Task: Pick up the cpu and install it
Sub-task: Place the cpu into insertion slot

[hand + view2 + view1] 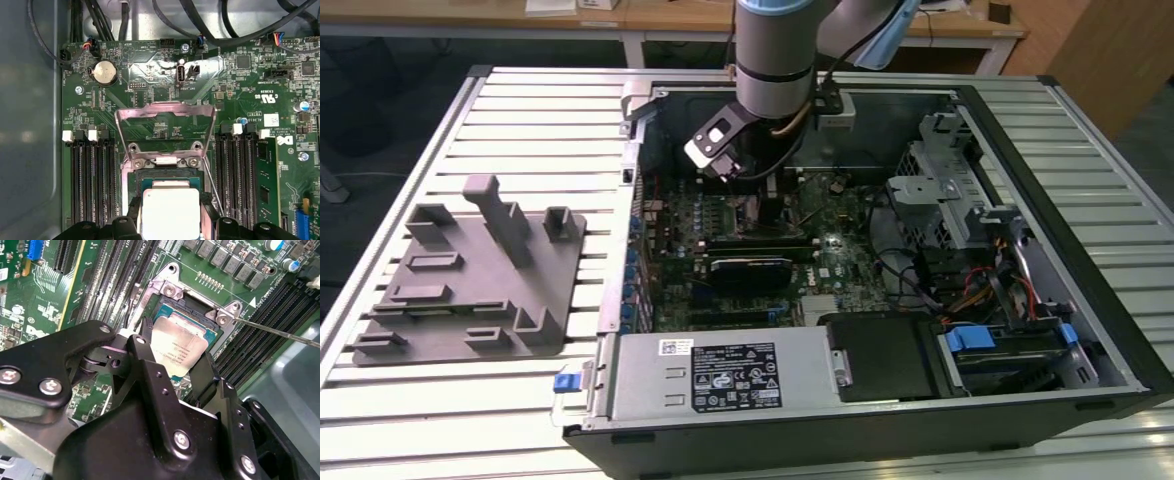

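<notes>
Grey plastic sits furthest to the exterior view's left: a fixture tray (467, 290) with upright posts, lying on the slatted metal tabletop (534, 110). Just to its right in that view, the open computer case (854, 440) holds the green motherboard (670, 225). A labelled power supply (720, 375) sits along the case's near edge, and drive bays (974, 340) with blue tabs sit on the exterior view's right. My arm (774, 50) reaches down into the case over the board.

In both wrist views I see the jaws closed on the cpu (179, 347). Black fingers (150, 365) press its opposite edges and hold it tilted just over the dark socket (197, 307). The socket's metal load plate (165, 107) stands flipped up.

I cannot tell whether the chip touches the socket, since its underside is hidden. The first wrist view cuts off one edge of the chip. In the exterior view the dark jaws show below the wrist.
</notes>
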